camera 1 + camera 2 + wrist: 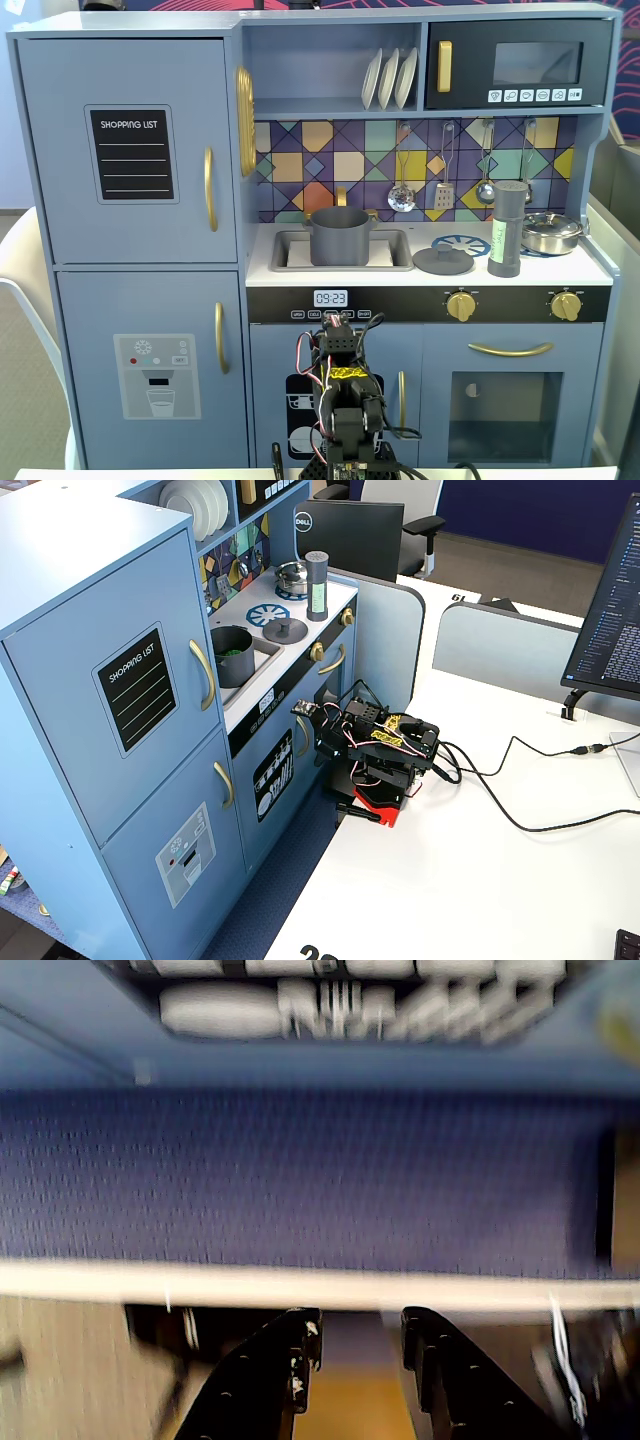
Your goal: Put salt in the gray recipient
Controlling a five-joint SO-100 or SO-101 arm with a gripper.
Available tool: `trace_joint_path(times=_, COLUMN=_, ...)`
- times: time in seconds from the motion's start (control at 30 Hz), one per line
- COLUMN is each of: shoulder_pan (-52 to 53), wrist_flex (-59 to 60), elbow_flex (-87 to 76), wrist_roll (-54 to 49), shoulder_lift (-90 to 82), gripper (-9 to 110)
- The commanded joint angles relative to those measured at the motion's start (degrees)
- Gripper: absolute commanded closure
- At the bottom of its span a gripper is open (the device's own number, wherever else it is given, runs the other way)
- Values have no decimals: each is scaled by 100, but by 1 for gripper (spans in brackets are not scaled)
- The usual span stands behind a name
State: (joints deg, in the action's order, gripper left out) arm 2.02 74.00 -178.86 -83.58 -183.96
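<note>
The salt mill [507, 230], a tall gray cylinder, stands upright on the toy kitchen's counter right of the sink; it also shows in the other fixed view [317, 584]. The gray pot [340, 236] sits in the sink, lid off, with something green inside it in a fixed view [232, 656]. My arm [385, 750] is folded low on the white table in front of the kitchen, far below both. In the blurred wrist view my gripper [360, 1325] is open and empty, with the table's edge and blue carpet beyond it.
The pot's gray lid [443, 260] lies on the counter between sink and mill. A silver pot [551, 232] stands on the burner at the right. Utensils [444, 195] hang above the counter. Cables [520, 820] run over the white table [480, 890].
</note>
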Motion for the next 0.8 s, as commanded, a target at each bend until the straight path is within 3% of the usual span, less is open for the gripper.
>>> trace_joint_path(times=0.0, shoulder_pan=35, wrist_flex=167, elbow_flex=26, wrist_roll=-229, shoulder_lift=-53, gripper=101)
trace_joint_path(times=0.77, shoulder_pan=35, wrist_flex=202, elbow_flex=26, wrist_roll=-422, shoulder_lift=-53, gripper=99)
